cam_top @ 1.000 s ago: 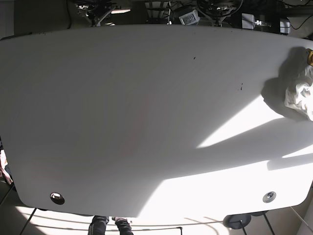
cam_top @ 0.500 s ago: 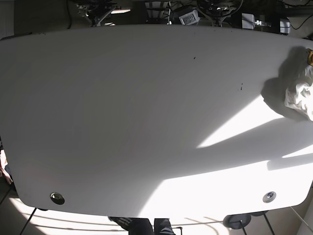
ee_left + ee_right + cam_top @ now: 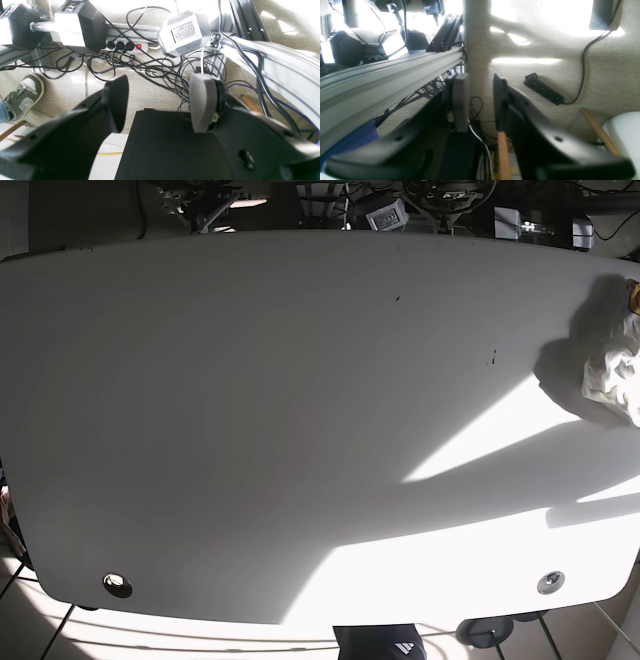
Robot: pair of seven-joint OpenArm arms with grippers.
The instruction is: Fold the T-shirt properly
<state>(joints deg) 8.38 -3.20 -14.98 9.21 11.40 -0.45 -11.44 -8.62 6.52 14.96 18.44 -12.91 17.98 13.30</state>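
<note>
A crumpled white T-shirt (image 3: 615,372) lies bunched at the far right edge of the white table (image 3: 280,430) in the base view. Parts of both arms show at the top edge of the base view. My left gripper (image 3: 157,105) is open and empty; it hangs off the table, facing the floor with cables and dumbbells. My right gripper (image 3: 480,105) is open with a narrow gap and holds nothing; it also faces the carpeted floor beside an aluminium frame rail.
A person's dark clothing shows below the table's near edge. Dumbbells (image 3: 183,32), a power strip (image 3: 125,46) and tangled cables lie under the left gripper. Another power strip (image 3: 543,92) lies under the right gripper.
The person below the near table edge has walked from left of centre toward the right. The T-shirt has not moved.
</note>
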